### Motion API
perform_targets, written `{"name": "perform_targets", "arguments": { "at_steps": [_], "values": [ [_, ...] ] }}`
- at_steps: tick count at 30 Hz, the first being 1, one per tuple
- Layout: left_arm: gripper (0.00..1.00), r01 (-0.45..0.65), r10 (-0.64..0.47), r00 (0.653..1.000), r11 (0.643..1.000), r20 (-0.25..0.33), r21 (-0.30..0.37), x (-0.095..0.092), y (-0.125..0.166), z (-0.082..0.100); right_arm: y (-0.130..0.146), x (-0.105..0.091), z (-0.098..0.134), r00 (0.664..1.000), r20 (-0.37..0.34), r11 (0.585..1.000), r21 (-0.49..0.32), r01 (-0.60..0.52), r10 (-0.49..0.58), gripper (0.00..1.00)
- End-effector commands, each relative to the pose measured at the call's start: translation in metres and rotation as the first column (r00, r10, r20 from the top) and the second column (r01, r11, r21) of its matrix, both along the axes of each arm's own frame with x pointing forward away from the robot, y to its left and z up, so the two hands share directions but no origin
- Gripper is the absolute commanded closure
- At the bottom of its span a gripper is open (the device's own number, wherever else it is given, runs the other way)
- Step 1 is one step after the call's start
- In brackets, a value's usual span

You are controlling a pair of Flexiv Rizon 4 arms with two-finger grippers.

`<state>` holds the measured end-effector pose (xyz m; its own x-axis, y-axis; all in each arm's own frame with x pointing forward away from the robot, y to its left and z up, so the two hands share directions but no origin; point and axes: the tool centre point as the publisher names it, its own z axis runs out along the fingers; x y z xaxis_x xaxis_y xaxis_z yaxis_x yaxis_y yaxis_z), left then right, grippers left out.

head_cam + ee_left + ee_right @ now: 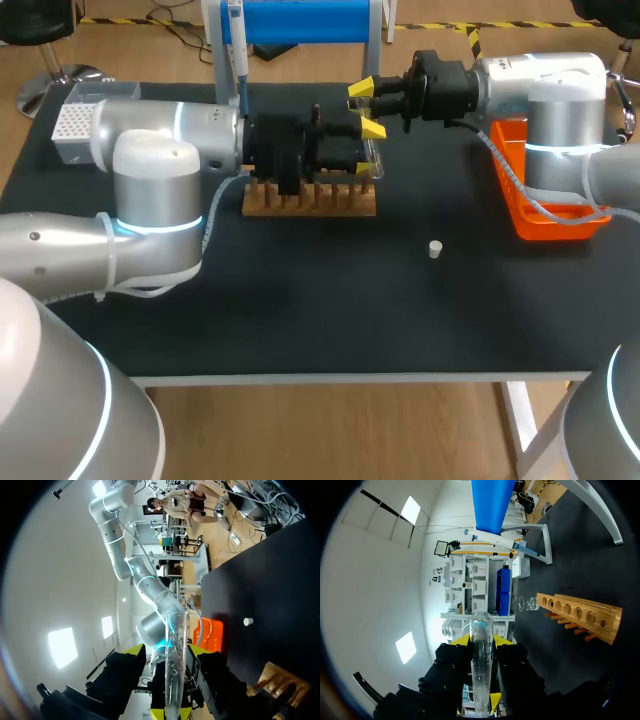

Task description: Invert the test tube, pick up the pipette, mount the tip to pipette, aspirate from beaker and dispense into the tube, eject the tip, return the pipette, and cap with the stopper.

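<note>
Shows two arms meeting claw to claw above the table (300,320). Shows the right claw (481,640) pinching the test tube (176,630) from two sides, both yellow tips tight against the glass close to one end. Shows the left claw (167,650) spread around the tube close to the other end, one tip near the glass, the other standing clear of it. Presents the tube lying crosswise to both claws, off the table, a short length sticking out past each pair of tips. Puts the wooden rack (310,200) below and just beside the left claw, holes in a row along the top, pegs along one side. Sets the beaker (527,603) on the table near the rack's end, ahead of the right claw. Places the white stopper (435,248) alone on the table, ahead of the left claw and below it, well apart from the tube. Locates the orange tray (520,215) farther ahead of the left claw, under the right arm. Hangs the pipette (238,60) on the blue-topped stand (300,20) beside the left claw, beyond the rack. Marks the white tip box (75,122) behind the left claw, beside the left arm.
</note>
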<state>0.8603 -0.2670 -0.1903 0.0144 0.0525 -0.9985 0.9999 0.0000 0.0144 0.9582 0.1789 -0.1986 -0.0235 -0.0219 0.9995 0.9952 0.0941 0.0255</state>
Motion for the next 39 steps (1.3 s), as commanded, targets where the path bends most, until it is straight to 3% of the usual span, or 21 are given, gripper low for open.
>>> {"name": "perform_targets", "arguments": {
  "at_steps": [1,3,11,12,13,14,24,27,30,35,39],
  "values": [
    [0.67,0.013,-0.013,1.0,1.0,0.002,0.002,0.002,0.001,-0.001,-0.001,-0.001,0.001,1.0,0.001,1.0,-0.003,0.001,-0.001,1.0],
    [1.0,0.016,-0.016,1.0,1.0,0.001,0.0,0.002,0.001,-0.001,-0.001,-0.001,0.001,1.0,0.001,1.0,-0.003,0.001,-0.001,1.0],
    [1.0,0.032,-0.032,0.999,0.999,-0.007,-0.007,0.0,0.001,-0.002,-0.001,-0.001,0.001,1.0,0.001,1.0,-0.003,0.001,-0.001,1.0],
    [1.0,0.032,-0.032,0.999,0.999,-0.007,-0.007,0.0,0.001,-0.002,-0.001,-0.001,0.001,1.0,0.001,1.0,-0.003,0.001,-0.001,0.95],
    [1.0,0.032,-0.032,0.999,0.999,-0.007,-0.007,0.0,0.001,-0.002,-0.001,-0.001,0.001,1.0,0.001,1.0,-0.003,0.001,-0.001,0.06],
    [1.0,0.032,-0.032,0.999,0.999,-0.007,-0.007,0.0,0.001,-0.002,-0.001,-0.001,0.001,1.0,0.001,1.0,-0.003,0.001,-0.001,0.0],
    [1.0,0.032,-0.032,0.999,0.999,-0.007,-0.007,0.0,0.001,-0.002,-0.001,-0.001,0.001,1.0,0.001,1.0,-0.003,0.001,-0.001,0.0],
    [1.0,0.032,-0.032,0.999,0.999,-0.007,-0.007,0.0,0.001,-0.002,-0.011,-0.007,0.006,0.988,0.148,0.999,-0.001,0.033,-0.033,0.0],
    [1.0,0.032,-0.032,0.999,0.999,-0.007,-0.007,0.0,0.001,-0.002,-0.023,-0.011,0.006,0.951,0.3,0.997,0.005,0.079,-0.077,0.0],
    [1.0,0.032,-0.032,0.999,0.999,-0.007,-0.007,0.0,0.001,-0.002,-0.044,-0.019,0.003,0.848,0.513,0.988,0.004,0.157,-0.136,0.0],
    [1.0,0.032,-0.032,0.999,0.999,-0.007,-0.007,0.0,0.001,-0.002,-0.056,-0.024,-0.005,0.771,0.614,0.97,-0.036,0.24,-0.168,0.0]
  ]
}}
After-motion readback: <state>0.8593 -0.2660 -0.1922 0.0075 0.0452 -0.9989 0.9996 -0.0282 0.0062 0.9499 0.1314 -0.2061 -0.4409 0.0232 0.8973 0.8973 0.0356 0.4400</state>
